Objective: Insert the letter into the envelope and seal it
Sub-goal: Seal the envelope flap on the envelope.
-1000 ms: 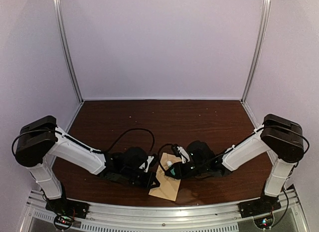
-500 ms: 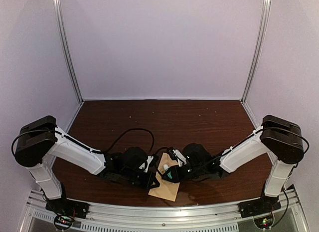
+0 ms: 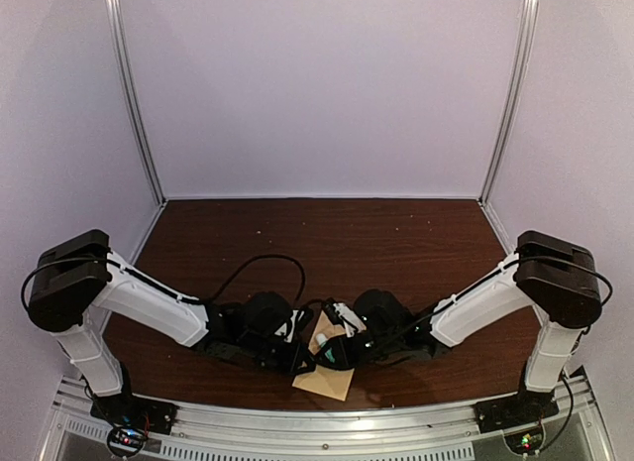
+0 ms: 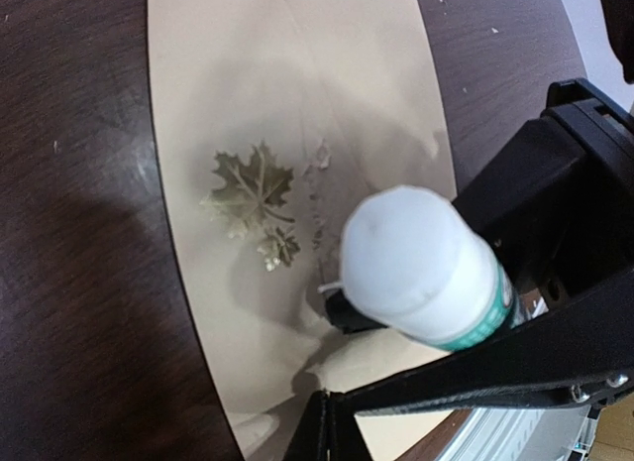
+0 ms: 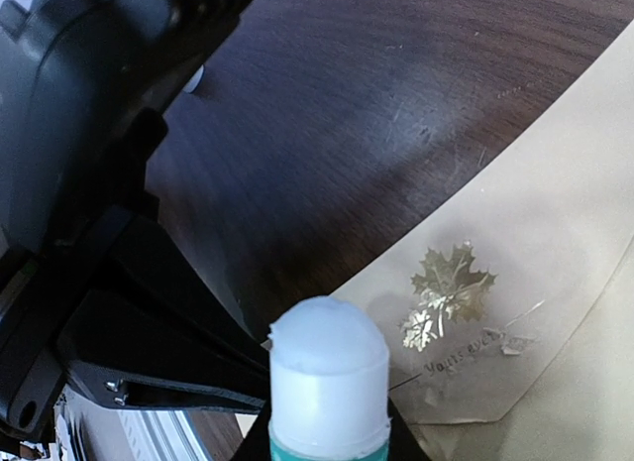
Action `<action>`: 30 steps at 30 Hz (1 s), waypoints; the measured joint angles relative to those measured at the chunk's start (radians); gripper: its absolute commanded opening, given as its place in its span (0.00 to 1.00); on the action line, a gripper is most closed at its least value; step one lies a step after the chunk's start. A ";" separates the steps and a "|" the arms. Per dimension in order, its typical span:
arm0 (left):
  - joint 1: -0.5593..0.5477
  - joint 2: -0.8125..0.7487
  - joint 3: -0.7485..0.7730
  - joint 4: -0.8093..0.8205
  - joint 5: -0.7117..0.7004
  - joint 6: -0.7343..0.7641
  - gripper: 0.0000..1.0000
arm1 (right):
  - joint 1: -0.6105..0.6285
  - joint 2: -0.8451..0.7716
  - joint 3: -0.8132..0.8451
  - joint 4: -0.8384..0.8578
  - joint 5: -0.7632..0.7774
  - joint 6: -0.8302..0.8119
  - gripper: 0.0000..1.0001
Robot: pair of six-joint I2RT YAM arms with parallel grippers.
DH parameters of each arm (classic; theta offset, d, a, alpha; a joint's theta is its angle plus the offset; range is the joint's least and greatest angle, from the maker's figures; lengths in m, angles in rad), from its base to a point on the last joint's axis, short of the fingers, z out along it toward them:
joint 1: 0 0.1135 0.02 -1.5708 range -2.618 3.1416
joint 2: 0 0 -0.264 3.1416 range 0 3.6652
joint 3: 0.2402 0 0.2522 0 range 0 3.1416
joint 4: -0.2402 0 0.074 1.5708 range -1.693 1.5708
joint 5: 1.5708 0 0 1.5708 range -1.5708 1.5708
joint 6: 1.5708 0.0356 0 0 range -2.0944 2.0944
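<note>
The tan envelope [image 3: 327,382] lies flat near the table's front edge, between the two grippers. Its pointed flap [image 5: 466,352] carries a gold maple leaf [image 4: 253,188] and is folded down onto the body. My left gripper [image 4: 324,421] is shut, with its tips resting on the envelope's near part. My right gripper [image 3: 331,348] is shut on a white glue stick with a green band [image 5: 327,382]. The stick's bare white tip [image 4: 411,253] hangs just above the envelope, beside the leaf. The letter is out of view.
Dark wooden table [image 3: 337,233] with pale walls at the back and both sides. A metal rail [image 3: 327,421] runs along the near edge, just below the envelope. The left gripper's black body [image 5: 89,173] stands very close to the glue stick.
My right gripper has carried the glue stick leftward and slightly nearer, over the envelope and up against the left gripper. The left arm and the envelope have stayed put.
</note>
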 measured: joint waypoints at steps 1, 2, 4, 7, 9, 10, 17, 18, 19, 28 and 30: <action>0.000 0.000 0.000 -0.001 -0.001 0.000 0.00 | 0.000 0.000 0.003 -0.006 0.004 0.000 0.00; 0.000 0.000 0.000 -0.002 -0.002 0.000 0.00 | 0.000 0.000 0.005 -0.011 0.008 0.000 0.00; 0.000 -0.002 0.000 -0.003 -0.003 0.000 0.00 | -0.001 0.000 0.009 -0.020 0.012 -0.001 0.00; 0.000 -0.002 0.000 -0.002 -0.006 0.000 0.00 | -0.014 0.000 0.010 -0.023 0.012 -0.005 0.00; 0.000 -0.002 -0.001 0.000 -0.008 0.000 0.00 | -0.024 0.000 0.014 -0.027 0.012 -0.013 0.00; 0.000 -0.002 0.000 0.000 -0.008 0.000 0.00 | -0.033 0.000 0.016 -0.031 0.012 -0.018 0.00; 0.000 -0.002 -0.001 0.000 -0.010 0.000 0.00 | -0.121 0.002 0.033 -0.057 0.011 -0.051 0.00; 0.000 -0.002 -0.001 0.000 -0.010 0.000 0.00 | -0.131 0.004 0.038 -0.063 0.008 -0.056 0.00; 0.000 -0.002 -0.001 0.000 -0.010 0.000 0.00 | -0.138 0.008 0.046 -0.069 0.007 -0.064 0.00; 0.000 -0.002 -0.001 0.000 -0.010 0.000 0.00 | -0.149 0.035 0.087 -0.088 -0.016 -0.098 0.00; 0.000 -0.002 -0.001 0.000 -0.010 0.000 0.00 | -0.145 0.035 0.087 -0.088 -0.023 -0.098 0.00</action>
